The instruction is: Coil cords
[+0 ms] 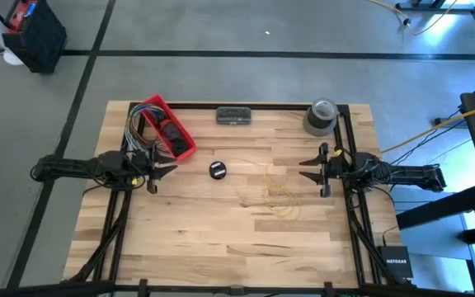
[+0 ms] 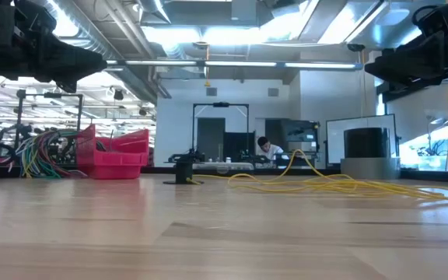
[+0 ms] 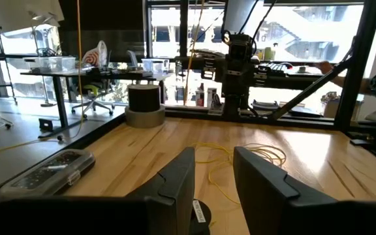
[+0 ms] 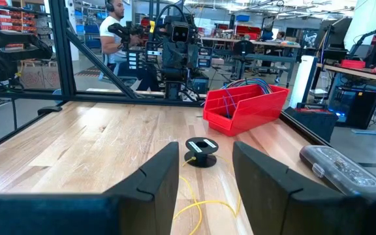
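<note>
The cords (image 1: 272, 191) lie in loose, limp loops on the wooden bench (image 1: 221, 239), toward its right half, between a small black spool (image 1: 217, 171) and the right end effector (image 1: 319, 171). The right end effector hovers at the bench's right edge with its fingers spread and nothing between them. The left end effector (image 1: 157, 173) hovers at the left edge beside a red bin (image 1: 168, 126), likewise spread and empty.

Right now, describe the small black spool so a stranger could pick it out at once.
On the wooden table, look near the middle, just past the red bin's corner. The black spool stands there alone, round and small with a white label, left of the loose cord.
</note>
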`<state>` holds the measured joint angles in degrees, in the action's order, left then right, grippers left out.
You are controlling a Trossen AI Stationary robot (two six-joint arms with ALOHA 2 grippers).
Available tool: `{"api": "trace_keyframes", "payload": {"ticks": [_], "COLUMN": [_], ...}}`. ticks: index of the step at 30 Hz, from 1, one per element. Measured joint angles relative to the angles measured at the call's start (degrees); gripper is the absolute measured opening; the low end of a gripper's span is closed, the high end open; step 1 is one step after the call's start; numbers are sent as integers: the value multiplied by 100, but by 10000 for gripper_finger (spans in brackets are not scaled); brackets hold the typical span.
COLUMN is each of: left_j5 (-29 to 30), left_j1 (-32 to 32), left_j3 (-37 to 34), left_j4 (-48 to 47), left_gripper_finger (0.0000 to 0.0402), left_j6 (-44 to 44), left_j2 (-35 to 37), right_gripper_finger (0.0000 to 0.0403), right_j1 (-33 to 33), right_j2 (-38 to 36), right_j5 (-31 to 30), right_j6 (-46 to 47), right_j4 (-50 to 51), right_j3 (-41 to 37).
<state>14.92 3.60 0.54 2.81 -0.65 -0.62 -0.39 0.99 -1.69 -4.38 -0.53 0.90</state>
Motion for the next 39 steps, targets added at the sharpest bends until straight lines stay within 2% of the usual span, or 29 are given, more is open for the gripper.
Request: {"api": "trace_keyframes", "payload": {"ticks": [35,39], "left_j5": [2,4], "left_j1": [1,-1], "left_j3": [-2,-2], "left_j4": [-1,0], "left_gripper_finger": [100,100], "left_j6": [4,595], "left_j2": [0,0], "right_gripper_finger": [149,149], "right_j1": [0,0], "right_j2": [0,0], "right_j5": [0,0], "right_j6": [0,0], "right_j4": [1,1], "right_j3": [1,1]}}
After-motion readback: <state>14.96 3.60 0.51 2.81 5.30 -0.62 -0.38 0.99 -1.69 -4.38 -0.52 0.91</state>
